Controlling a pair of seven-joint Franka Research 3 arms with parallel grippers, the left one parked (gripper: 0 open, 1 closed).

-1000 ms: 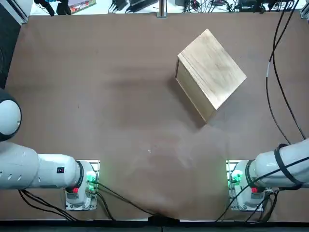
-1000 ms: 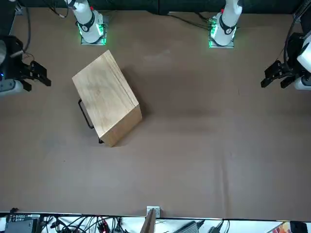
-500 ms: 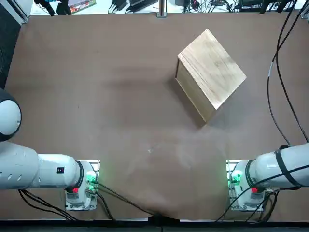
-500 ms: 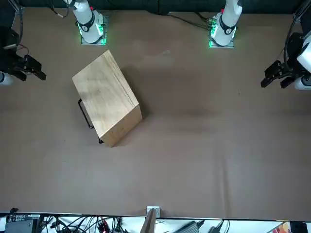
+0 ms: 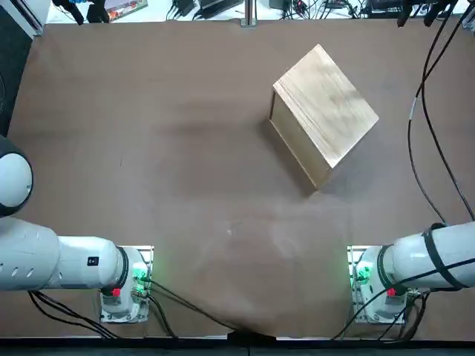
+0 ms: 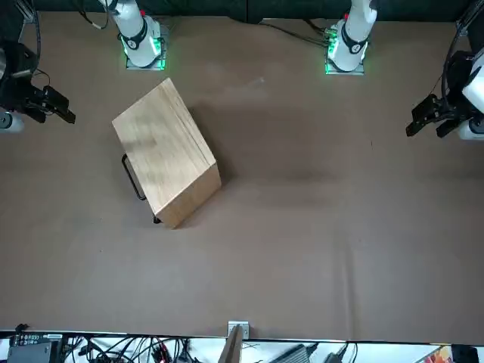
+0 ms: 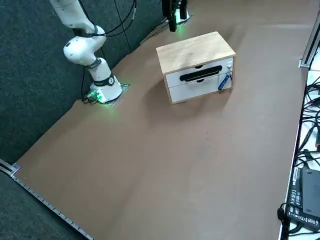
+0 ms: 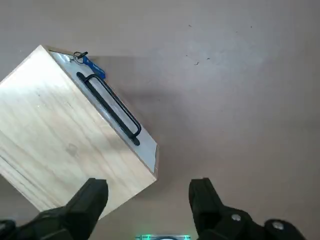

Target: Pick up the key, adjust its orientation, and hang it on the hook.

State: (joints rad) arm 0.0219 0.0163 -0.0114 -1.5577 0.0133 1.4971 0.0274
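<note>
The right gripper (image 8: 148,182) stood spread wide, nothing between its fingers, well apart from the wooden box (image 7: 194,51). The key (image 8: 94,67), blue-headed and small, hung by a ring (image 8: 77,56) against the box's white drawer front (image 7: 200,77), just beside a black handle (image 8: 114,105). It looked light and stiff, likely slick and free to swing from its ring — best pinched squarely across the broad blue head, leaving the ring clear for the hook.
</note>
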